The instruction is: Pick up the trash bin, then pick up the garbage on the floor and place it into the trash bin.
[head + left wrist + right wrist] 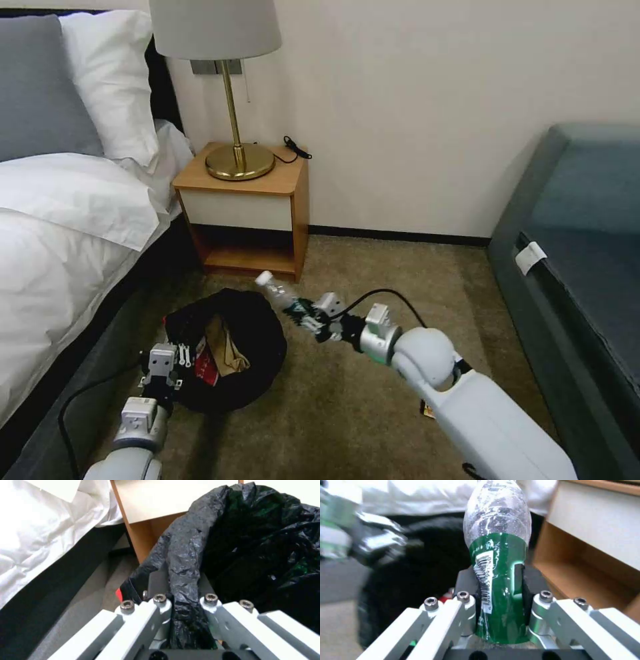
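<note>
Right tool (303, 312) is clamped on the bottle (279, 293) at its green label, neck pointing to 11 o'clock, level with the trash bin's (257, 333) 2 o'clock rim. Left tool (175, 355) pinches the black liner (186, 562) at the 9 o'clock rim. Recommend carrying the bottle over the opening before release, so it joins the red packet (207, 363) and brown paper (227, 350) inside.

My two arms: white shells, silver joints, black cabling.

Right arm (467, 400) has a rounded white elbow ball and silver wrist collar; a black cable loops off it. Left arm (137, 427) likewise cabled. My fingers (433, 622) are flat pale-grey links with hex-socket screws.
</note>
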